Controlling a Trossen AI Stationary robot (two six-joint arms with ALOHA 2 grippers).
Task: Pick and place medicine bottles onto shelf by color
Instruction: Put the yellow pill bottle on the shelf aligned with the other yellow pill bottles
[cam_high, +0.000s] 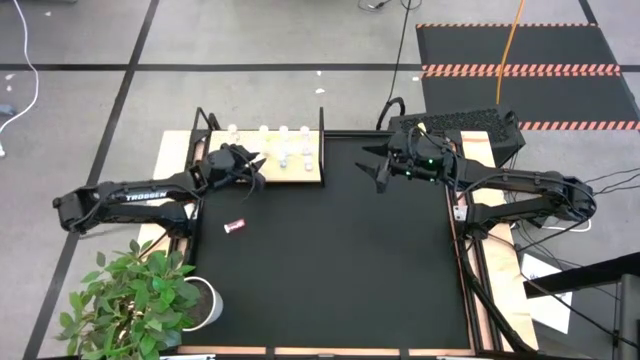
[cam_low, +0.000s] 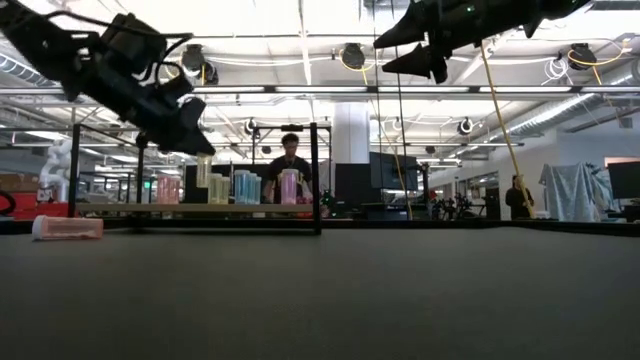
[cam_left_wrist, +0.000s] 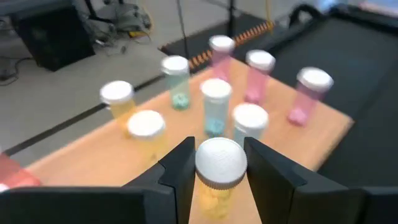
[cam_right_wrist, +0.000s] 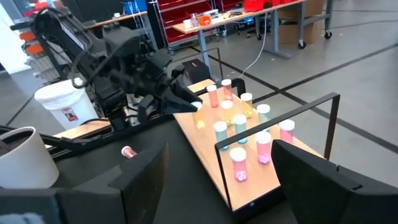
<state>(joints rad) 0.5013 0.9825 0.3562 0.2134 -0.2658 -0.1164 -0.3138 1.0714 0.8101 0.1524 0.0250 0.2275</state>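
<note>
The pale wood shelf (cam_high: 300, 178) lies at the mat's far left corner, with pink, light blue and yellow bottles standing on it in rows (cam_left_wrist: 216, 99). My left gripper (cam_high: 250, 165) (cam_left_wrist: 221, 177) hovers over the shelf's left part, shut on a yellow bottle (cam_left_wrist: 219, 186). One pink bottle (cam_high: 235, 226) (cam_low: 67, 228) lies on its side on the black mat, near the left edge. My right gripper (cam_high: 378, 172) (cam_right_wrist: 221, 149) is open and raised above the mat's far middle, right of the shelf, touching nothing. My left gripper pinches the yellow bottle at its white cap (cam_left_wrist: 221, 163), one finger (cam_left_wrist: 180, 177) on each side. The fingers come slanting down from the table's left. The bottle hangs upright below them (cam_low: 204, 172); I cannot tell whether its base touches the shelf.
A thin black frame (cam_high: 321, 125) (cam_low: 316, 170) stands around the shelf, with a post at its right near corner. A potted plant (cam_high: 150, 295) sits at the near left corner. A black box (cam_high: 480, 125) lies at the far right. A person (cam_low: 290, 160) stands beyond the table.
</note>
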